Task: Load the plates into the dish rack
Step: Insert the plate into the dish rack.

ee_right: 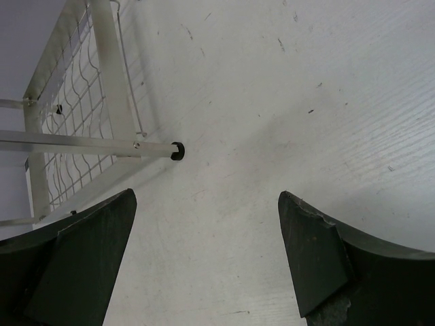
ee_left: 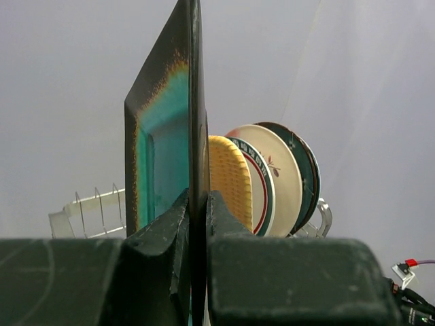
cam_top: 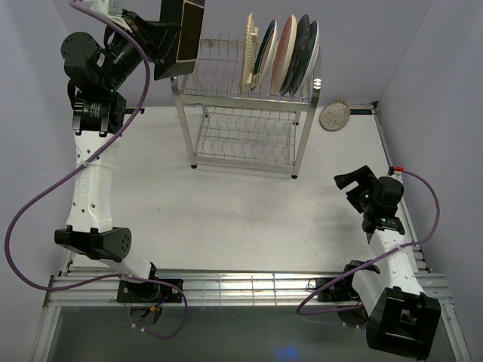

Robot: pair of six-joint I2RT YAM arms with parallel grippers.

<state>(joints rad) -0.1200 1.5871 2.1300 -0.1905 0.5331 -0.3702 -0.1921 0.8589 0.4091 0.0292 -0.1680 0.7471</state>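
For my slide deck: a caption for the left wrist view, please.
Left gripper holds the brown square plate upright before the dish rack, other plates already slotted.

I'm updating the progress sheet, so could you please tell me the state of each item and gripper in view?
brown square plate: held on edge, not yet racked.
five racked plates: standing in the top tier.
silver plate: on the table, unracked.
dish rack: upright, top tier partly filled.
left gripper: shut on the brown square plate.
right gripper: open, empty.

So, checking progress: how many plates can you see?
7: five plates upright in the dish rack's top tier, one brown square in the left claw, one silver on the table.
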